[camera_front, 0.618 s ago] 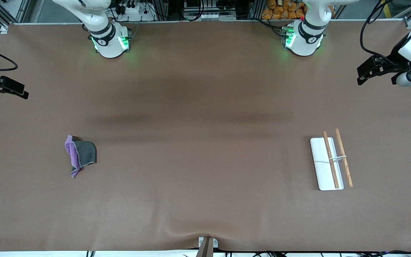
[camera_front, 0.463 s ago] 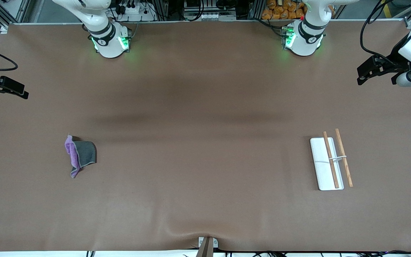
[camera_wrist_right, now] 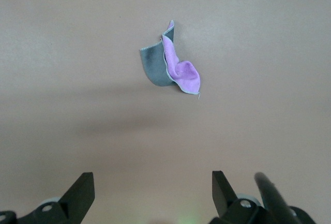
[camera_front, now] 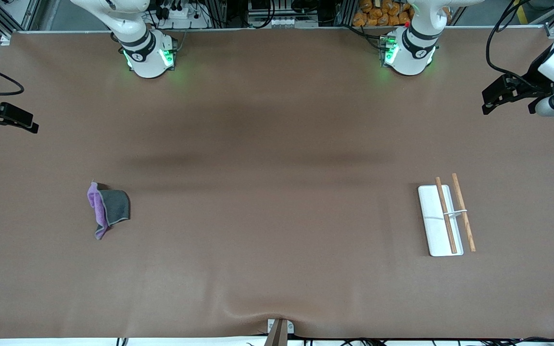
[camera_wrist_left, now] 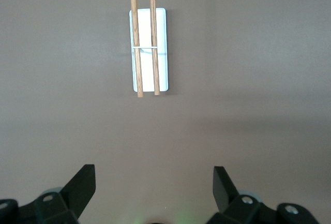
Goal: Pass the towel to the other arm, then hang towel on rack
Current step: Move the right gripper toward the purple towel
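The towel (camera_front: 107, 209) lies crumpled on the brown table toward the right arm's end, dark grey face up with purple folds along one side; it also shows in the right wrist view (camera_wrist_right: 170, 69). The rack (camera_front: 443, 218), a white base plate with two wooden rods and a thin metal crosspiece, lies toward the left arm's end, and the left wrist view shows the rack (camera_wrist_left: 148, 48) too. My right gripper (camera_wrist_right: 152, 178) hangs open and empty over bare table at that arm's end (camera_front: 29, 125). My left gripper (camera_wrist_left: 153, 175) hangs open and empty over its own end (camera_front: 491, 101).
The two arm bases (camera_front: 149, 57) (camera_front: 408, 55) stand along the table edge farthest from the front camera. A small camera mount (camera_front: 278, 331) sits at the nearest edge, where the brown mat bulges a little. Cables run off both ends.
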`<state>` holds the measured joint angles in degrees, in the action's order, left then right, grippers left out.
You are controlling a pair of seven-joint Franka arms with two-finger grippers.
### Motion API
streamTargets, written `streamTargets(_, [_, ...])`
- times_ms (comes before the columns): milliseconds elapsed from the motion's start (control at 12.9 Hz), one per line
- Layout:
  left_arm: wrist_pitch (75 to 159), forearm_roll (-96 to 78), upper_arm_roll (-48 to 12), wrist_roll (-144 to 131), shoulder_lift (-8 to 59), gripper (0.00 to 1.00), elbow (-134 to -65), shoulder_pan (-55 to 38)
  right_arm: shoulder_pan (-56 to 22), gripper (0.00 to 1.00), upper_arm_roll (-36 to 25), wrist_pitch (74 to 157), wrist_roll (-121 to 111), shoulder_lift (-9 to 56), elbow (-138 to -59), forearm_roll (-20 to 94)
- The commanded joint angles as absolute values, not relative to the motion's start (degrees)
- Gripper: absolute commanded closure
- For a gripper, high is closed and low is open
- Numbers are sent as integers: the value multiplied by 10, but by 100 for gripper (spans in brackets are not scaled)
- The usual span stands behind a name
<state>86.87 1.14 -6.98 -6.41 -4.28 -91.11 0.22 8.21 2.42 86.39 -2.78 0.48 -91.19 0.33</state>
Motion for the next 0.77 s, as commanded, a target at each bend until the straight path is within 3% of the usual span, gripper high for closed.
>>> streamTargets(0, [867,3,-65,-53,-38,0,-907,4,93,0,31,858,-27,2,-912,-2])
streamTargets(695, [878,3,-66,-52,-28,0,-909,3,92,0,31,857,-28,4,-914,-1])
